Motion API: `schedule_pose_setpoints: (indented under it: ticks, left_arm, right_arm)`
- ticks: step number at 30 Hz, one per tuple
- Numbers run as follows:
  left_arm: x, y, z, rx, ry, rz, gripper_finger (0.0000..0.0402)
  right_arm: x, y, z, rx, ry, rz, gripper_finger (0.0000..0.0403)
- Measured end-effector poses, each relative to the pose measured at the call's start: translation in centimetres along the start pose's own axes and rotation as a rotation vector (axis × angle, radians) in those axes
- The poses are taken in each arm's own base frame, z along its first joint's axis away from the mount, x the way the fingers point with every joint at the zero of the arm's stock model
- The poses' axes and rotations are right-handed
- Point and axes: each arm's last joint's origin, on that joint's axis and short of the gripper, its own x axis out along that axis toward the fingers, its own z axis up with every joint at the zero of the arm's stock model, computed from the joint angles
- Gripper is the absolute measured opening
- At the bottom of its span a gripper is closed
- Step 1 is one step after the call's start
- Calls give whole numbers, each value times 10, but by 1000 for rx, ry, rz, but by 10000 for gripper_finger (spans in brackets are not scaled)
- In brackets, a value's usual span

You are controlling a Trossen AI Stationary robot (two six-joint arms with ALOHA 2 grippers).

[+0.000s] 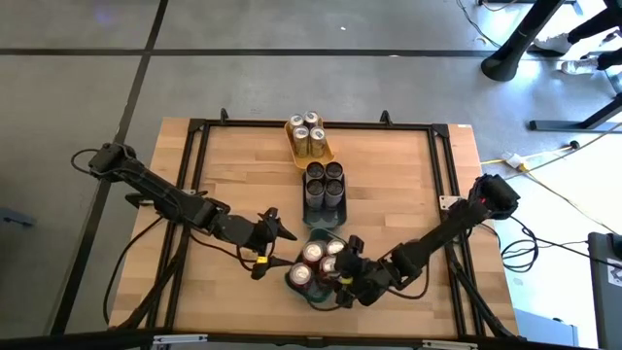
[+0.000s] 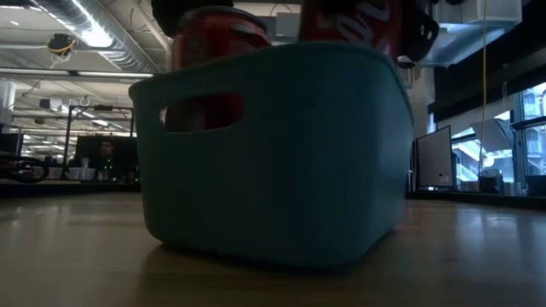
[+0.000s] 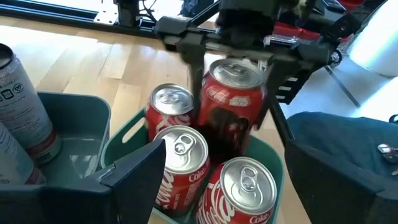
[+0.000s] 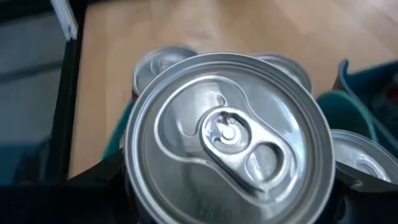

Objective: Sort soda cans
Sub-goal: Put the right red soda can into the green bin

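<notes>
Three red soda cans stand upright in the teal tray [image 1: 313, 292] near the table's near edge; the left wrist view shows them [image 3: 180, 162]. My right gripper [image 1: 345, 267] is shut on a fourth red can [image 3: 235, 106] over that tray. My left gripper [image 1: 282, 233] hangs open just left of the tray, touching nothing; its own fingers frame the left wrist view. Gold cans [image 1: 309, 136] stand in the yellow tray, and dark cans [image 1: 324, 183] in the dark tray. My right gripper pinches the red can by its side wall [image 3: 214, 93], one finger [image 3: 198, 68] on each side of its upper part. The fingers come in at a slant from the right. The can is upright, its lower part among the other cans inside the teal tray [image 3: 127, 127]; whether it rests on the tray floor is hidden.
The yellow tray [image 1: 294, 146] sits at the far middle of the table, the dark tray [image 1: 313, 204] just nearer, the teal one [image 2: 273, 153] closest. Bare wood lies to the left and right of this row. A black frame rims the table.
</notes>
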Motion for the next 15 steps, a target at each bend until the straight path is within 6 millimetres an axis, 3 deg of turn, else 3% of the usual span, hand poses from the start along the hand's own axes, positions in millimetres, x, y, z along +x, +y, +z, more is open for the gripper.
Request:
schedule_pose_setpoints:
  ticks: [15]
  left_arm:
    - [0, 0, 0, 4, -2, -1, 315]
  right_arm:
    - [10, -18, -15, -107, -1, -70, 294]
